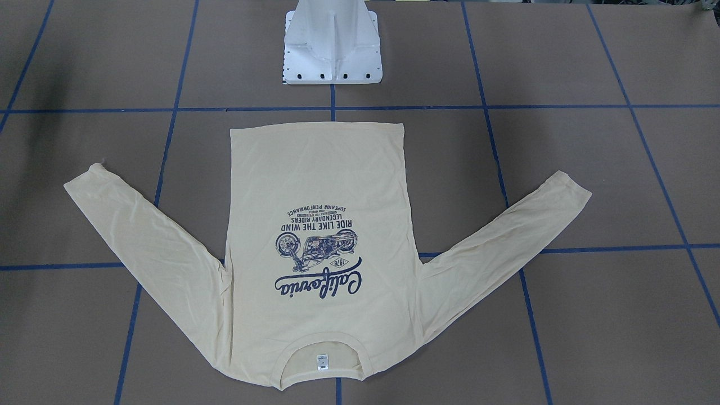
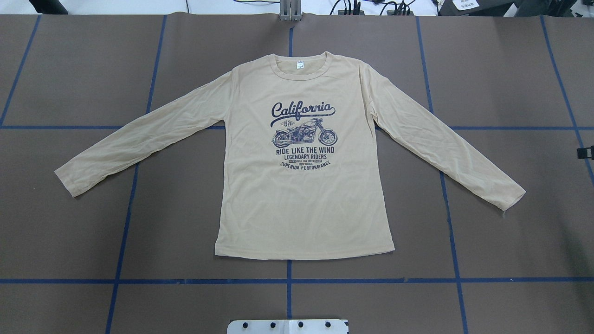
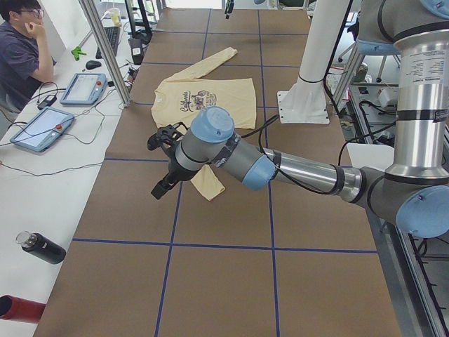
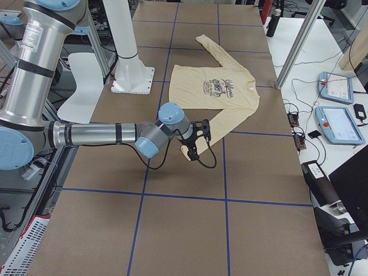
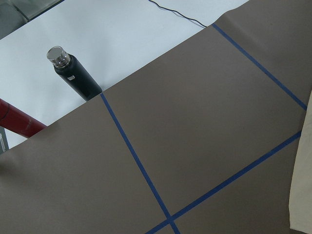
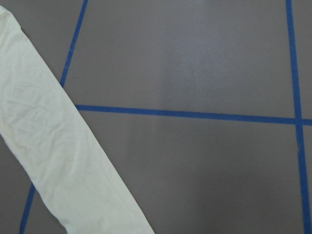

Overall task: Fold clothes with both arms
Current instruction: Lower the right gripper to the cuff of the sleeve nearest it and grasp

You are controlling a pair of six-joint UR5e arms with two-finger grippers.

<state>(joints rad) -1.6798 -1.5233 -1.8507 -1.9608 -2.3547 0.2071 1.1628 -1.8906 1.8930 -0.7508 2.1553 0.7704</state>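
Shirt (image 2: 301, 204): one, laid flat, print up, centre of tabletop (image 2: 69, 241). Collar toward the operators' edge, hem toward the robot's edge, sleeves spread toward both ends. Left fingers (image 3: 161, 187) and right fingers (image 4: 192, 150): each near a cuff; both empty; opening cannot be told.

Overhead and front views face to face, shirt (image 2: 301, 199) common to both.

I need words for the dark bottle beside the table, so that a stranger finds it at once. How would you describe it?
Look at the brown table crossed by blue tape, then at the white bench along its operators' side. Near the end on the robot's left is a black bottle with a silver cap; its neighbour is a red object.
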